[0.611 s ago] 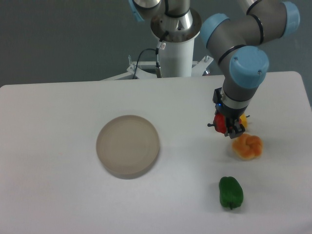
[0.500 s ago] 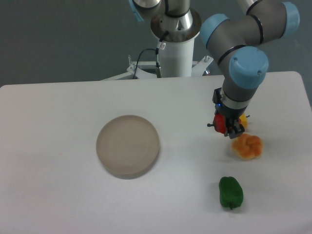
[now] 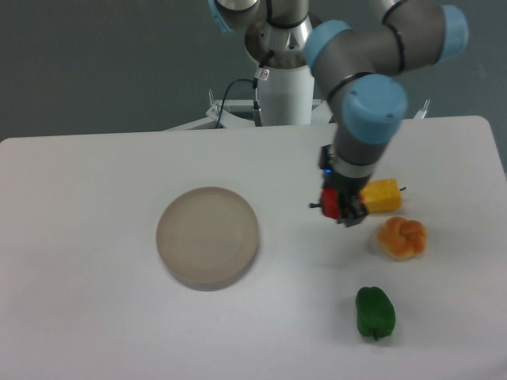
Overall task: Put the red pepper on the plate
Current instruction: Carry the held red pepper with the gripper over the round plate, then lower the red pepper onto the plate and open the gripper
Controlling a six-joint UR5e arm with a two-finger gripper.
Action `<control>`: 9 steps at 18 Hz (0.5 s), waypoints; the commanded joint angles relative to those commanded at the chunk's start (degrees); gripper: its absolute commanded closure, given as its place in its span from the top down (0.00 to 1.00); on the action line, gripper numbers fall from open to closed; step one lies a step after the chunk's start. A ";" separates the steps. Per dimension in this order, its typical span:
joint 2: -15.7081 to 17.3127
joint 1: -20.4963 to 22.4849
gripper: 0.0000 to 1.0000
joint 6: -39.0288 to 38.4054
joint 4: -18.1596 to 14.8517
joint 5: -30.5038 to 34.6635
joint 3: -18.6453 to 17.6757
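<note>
My gripper (image 3: 340,207) is shut on the red pepper (image 3: 329,201) and holds it above the table, to the right of the plate. Only a small bright-red part of the pepper shows between the dark fingers. The plate (image 3: 207,236) is a round beige-grey disc at the left centre of the table, with nothing on it. There is a wide gap of bare table between the gripper and the plate's right rim.
A yellow pepper (image 3: 381,195) lies just right of the gripper. An orange lobed bread roll lies below it and a green pepper (image 3: 375,312) sits near the front. The robot base (image 3: 283,75) stands at the table's back edge.
The gripper with the red pepper has moved left, toward the plate, uncovering the yellow pepper that it partly hid. The other peppers and the plate have not moved.
</note>
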 joint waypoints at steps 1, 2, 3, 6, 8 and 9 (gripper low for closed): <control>0.00 -1.15 0.33 -1.68 0.00 -0.09 -0.27; 0.00 -2.38 0.33 -2.83 0.09 -0.18 -0.70; 0.00 -3.87 0.33 -3.97 0.09 -0.70 -0.88; -0.44 -7.22 0.34 -4.86 0.61 -1.49 -2.11; -1.23 -9.33 0.34 -5.99 5.59 -1.41 -5.61; -1.32 -10.12 0.33 -7.22 8.32 -1.49 -7.20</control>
